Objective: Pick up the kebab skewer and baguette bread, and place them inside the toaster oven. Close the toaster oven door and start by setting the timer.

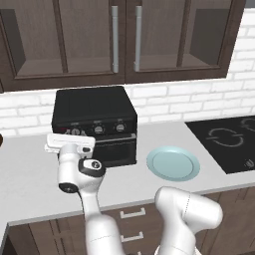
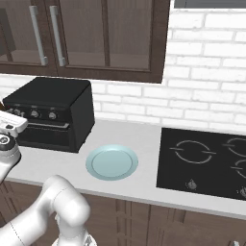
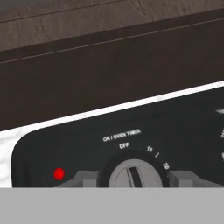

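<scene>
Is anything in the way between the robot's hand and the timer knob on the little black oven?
No, nothing visible. In the hand view, the hand sits right at the timer knob on the toaster oven, with one fingertip on each side of it.

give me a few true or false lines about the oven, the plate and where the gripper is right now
1. The toaster oven has its door shut. True.
2. The gripper has its fingertips on either side of the timer knob. True.
3. The light blue plate holds a loaf of bread. False: the plate is bare.
4. The plate lies between the oven and the black cooktop. True.
5. The lamp beside the timer knob is green. False: it is red.
6. The oven stands on the cooktop. False: it stands on the grey counter.
</scene>
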